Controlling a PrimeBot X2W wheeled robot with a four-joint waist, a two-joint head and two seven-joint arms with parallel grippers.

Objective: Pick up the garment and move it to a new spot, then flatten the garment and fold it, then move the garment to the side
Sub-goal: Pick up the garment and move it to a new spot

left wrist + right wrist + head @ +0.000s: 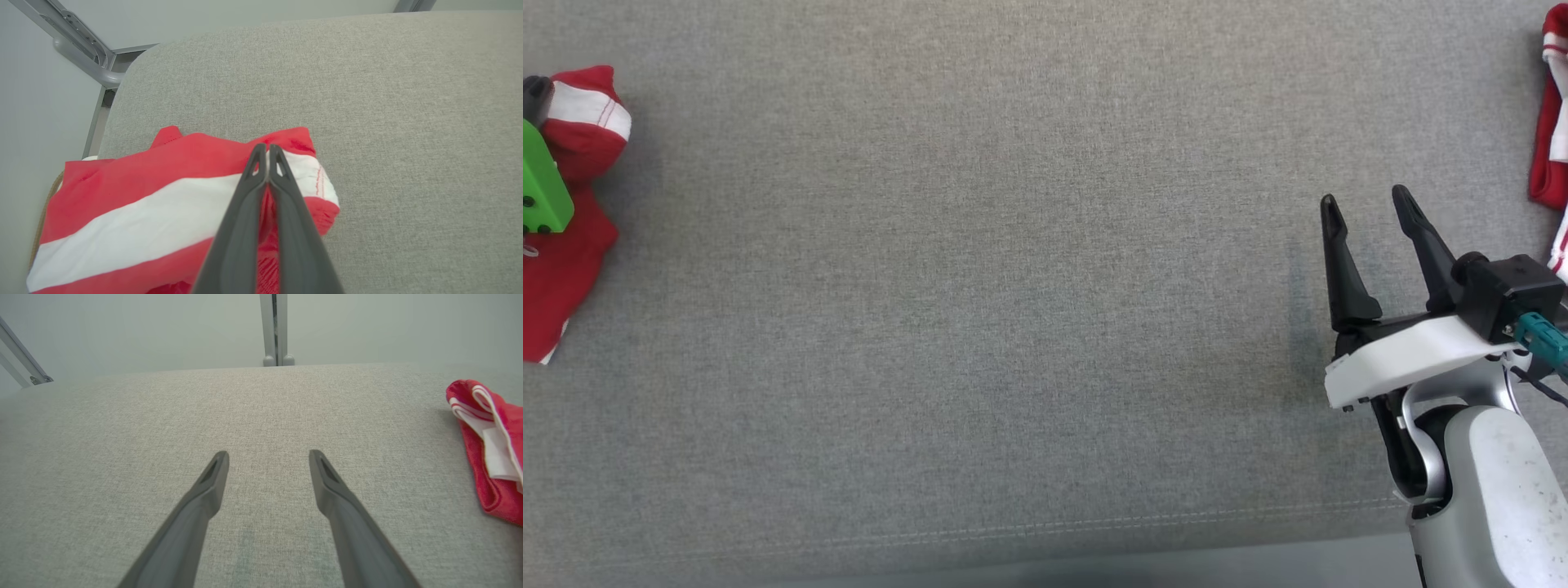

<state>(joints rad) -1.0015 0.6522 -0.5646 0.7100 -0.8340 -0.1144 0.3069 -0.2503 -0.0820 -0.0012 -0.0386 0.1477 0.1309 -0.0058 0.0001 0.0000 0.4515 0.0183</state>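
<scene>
No words, numbers, labels or signs are showing that can be read. The garment (122, 212) at the left end effector (267, 153) is showing plain red and white stripes, with nothing written on it.
</scene>
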